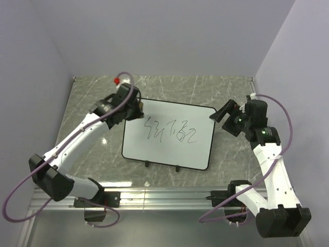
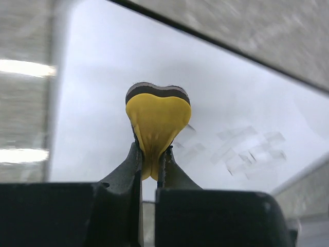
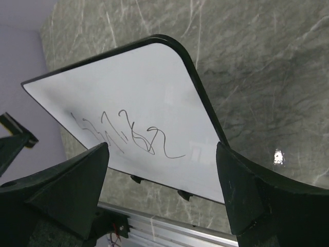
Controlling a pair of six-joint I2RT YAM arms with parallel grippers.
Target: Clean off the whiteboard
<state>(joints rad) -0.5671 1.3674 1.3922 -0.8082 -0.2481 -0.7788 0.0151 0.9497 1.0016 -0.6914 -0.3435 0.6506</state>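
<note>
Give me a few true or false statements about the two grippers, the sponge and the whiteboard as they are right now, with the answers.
1. The left gripper is shut on the yellow sponge. True.
2. The whiteboard is wiped clean. False: dark scribbles run across its middle.
3. The right gripper is open and holds nothing. True.
4. The sponge is at the whiteboard's right edge. False: the left gripper holds it by the board's far left corner.
</note>
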